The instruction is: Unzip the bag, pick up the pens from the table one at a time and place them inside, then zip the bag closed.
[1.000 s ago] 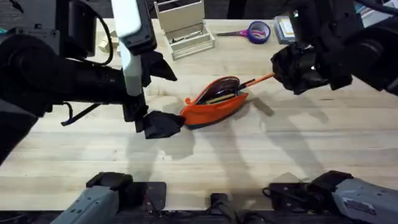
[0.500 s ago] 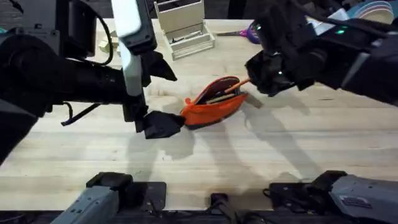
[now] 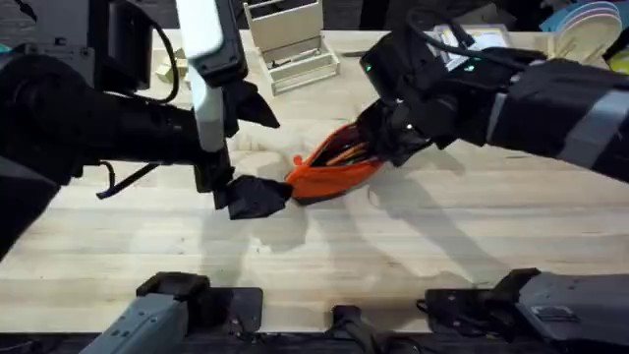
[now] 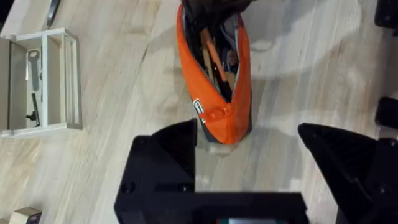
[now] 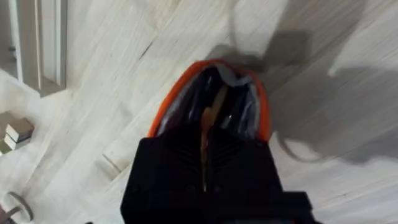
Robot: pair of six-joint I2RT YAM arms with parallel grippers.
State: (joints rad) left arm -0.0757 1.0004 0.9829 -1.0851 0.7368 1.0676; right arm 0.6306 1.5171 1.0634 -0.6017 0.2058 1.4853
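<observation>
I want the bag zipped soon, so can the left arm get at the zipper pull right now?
Probably not yet. The left pincer is open at the bag's closed end, but the right pincer sits over the open mouth, pushing a pen in.

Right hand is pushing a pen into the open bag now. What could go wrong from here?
1. The right hand sits right at the bag mouth; pushing further could drag or tip the soft bag, since the open left hand only brackets its end without clamping it.
2. The pen lies between the right fingers at the opening; released too early, it could be left sticking out and block the zipper.
</observation>
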